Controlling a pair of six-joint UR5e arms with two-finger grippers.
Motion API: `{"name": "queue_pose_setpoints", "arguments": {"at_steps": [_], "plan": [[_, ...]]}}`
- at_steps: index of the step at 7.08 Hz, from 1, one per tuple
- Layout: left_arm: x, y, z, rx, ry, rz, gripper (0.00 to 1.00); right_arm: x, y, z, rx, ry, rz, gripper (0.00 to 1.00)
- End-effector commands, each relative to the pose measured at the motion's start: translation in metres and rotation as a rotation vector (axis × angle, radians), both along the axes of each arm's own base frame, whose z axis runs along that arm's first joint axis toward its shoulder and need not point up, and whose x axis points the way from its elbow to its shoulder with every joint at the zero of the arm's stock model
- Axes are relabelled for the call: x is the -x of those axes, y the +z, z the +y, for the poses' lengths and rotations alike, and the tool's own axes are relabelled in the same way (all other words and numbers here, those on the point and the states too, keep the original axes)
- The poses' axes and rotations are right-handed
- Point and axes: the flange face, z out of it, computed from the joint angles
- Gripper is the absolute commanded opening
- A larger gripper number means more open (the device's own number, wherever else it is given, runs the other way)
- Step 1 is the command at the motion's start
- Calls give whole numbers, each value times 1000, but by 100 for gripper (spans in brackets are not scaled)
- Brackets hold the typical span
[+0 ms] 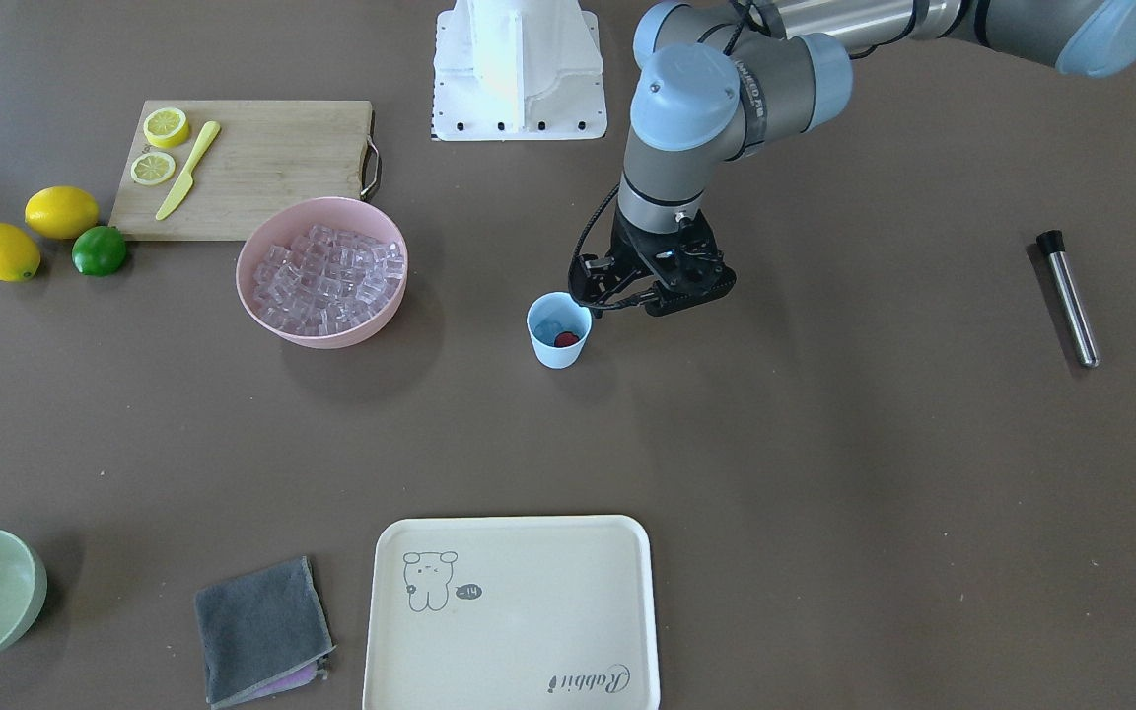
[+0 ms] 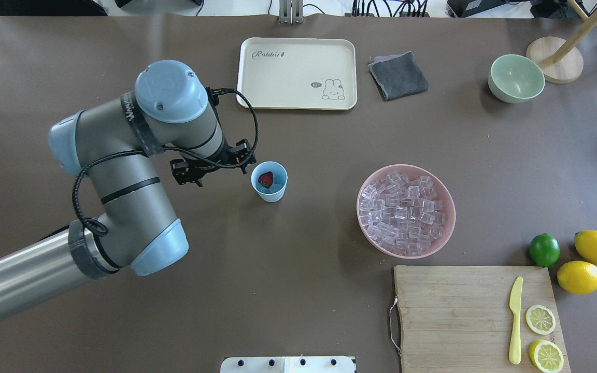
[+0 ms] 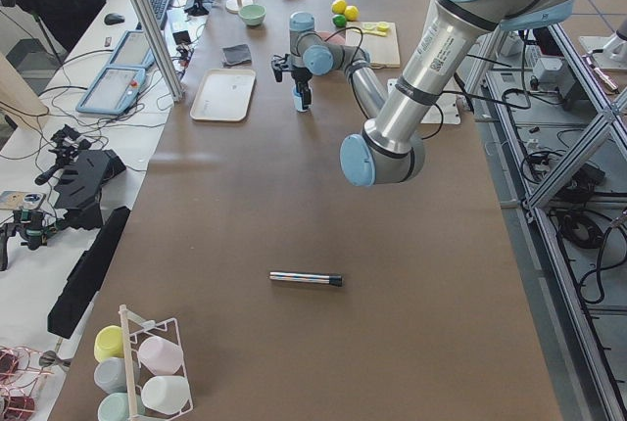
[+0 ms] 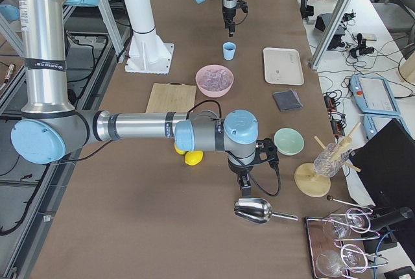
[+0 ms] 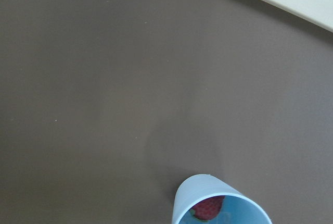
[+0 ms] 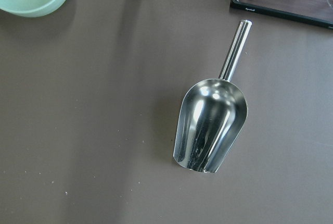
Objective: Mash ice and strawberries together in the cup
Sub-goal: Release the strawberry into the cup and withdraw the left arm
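Brown table (image 2: 303, 248): light blue plastic cup (image 2: 270, 196), red strawberry (image 2: 266, 180) inside; left jaws beside it, right jaws far off, both wide open. Risk: nudge topples cup.

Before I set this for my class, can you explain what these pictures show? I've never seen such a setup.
These are two robot arms at a table, each with a two-finger gripper. Two cameras look down on the table, two look along it from its ends, one rides each wrist. The left gripper hangs beside the blue cup, which holds a strawberry. The right gripper hovers over a metal scoop. Neither visibly holds anything. Elsewhere: a pink bowl of ice, a cutting board, a tray.
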Motion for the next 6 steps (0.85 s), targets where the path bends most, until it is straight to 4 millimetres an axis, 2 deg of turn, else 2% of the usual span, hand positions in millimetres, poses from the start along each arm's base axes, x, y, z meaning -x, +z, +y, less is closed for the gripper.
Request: {"name": "queue_pose_setpoints", "arguments": {"at_steps": [1, 2, 3, 4, 5, 6], "plan": [[77, 86, 15, -111, 89, -51, 97, 16, -5, -5, 62, 45, -24, 100], [104, 147, 18, -148, 126, -85, 97, 17, -7, -5, 64, 50, -25, 100], [166, 224, 15, -241, 139, -93, 97, 19, -5, -6, 63, 44, -23, 100], [198, 291, 16, -248, 143, -74, 97, 20, -8, -6, 58, 39, -23, 100], [235, 339, 2, -225, 143, -52, 97, 22, -7, -6, 51, 29, -16, 100], [308, 398, -8, -238, 189, -76, 97, 23, -13, -6, 36, 26, -18, 100]]}}
